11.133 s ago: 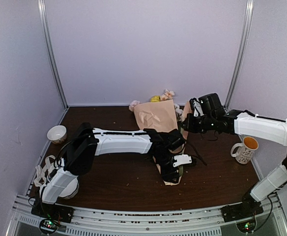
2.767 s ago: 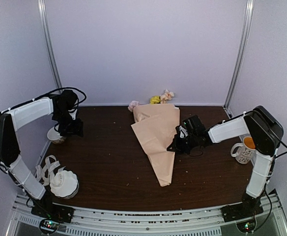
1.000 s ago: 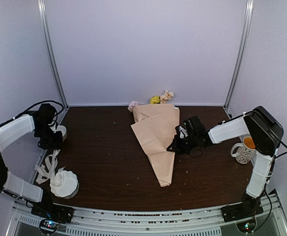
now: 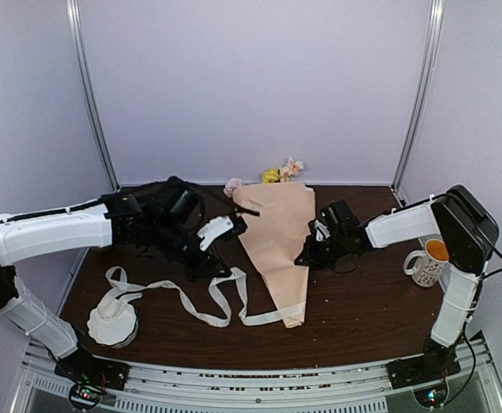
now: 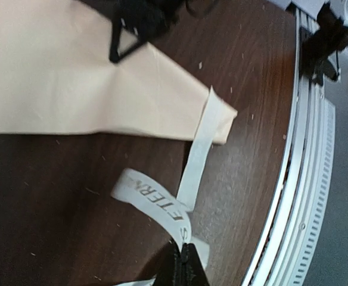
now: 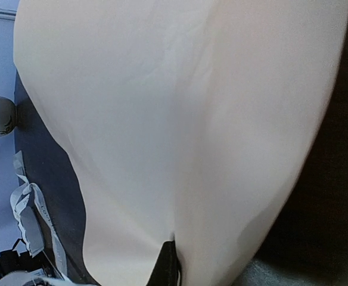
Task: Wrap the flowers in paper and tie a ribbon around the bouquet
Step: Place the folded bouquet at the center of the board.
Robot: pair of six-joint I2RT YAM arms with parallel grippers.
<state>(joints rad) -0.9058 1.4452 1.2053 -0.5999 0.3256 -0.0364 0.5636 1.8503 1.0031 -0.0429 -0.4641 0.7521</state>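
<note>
Bouquet (image 4: 272, 232) lies mid-table as a shut peach paper cone. Its blossoms (image 4: 283, 169) poke out at the far end and its pointed tail faces my bases. Wrapping looks finished to me, and what remains is the tie.

The ribbon (image 5: 196, 152) is not around the cone. One strip reaches the tail's tip and touches it there, and the rest loops loose over the table (image 4: 363, 318) toward the white bowl (image 4: 112, 323) at my near left. My left gripper (image 5: 183, 262) is closed on a fold of that ribbon, just left of the cone's lower half. My right gripper (image 6: 169, 262) is pinched shut on the cone's right paper edge and seems to be keeping it down. I judge that I have yet to pass the ribbon round the narrow part and knot it.

The stems are hidden inside the paper, and I see no green sheet. I cannot tell whether the ribbon goes over or under the tip. My right wrist view is nearly all paper. Where the ribbon ends by the bowl is unclear. A mug (image 4: 426, 262) stands well off to the right.
</note>
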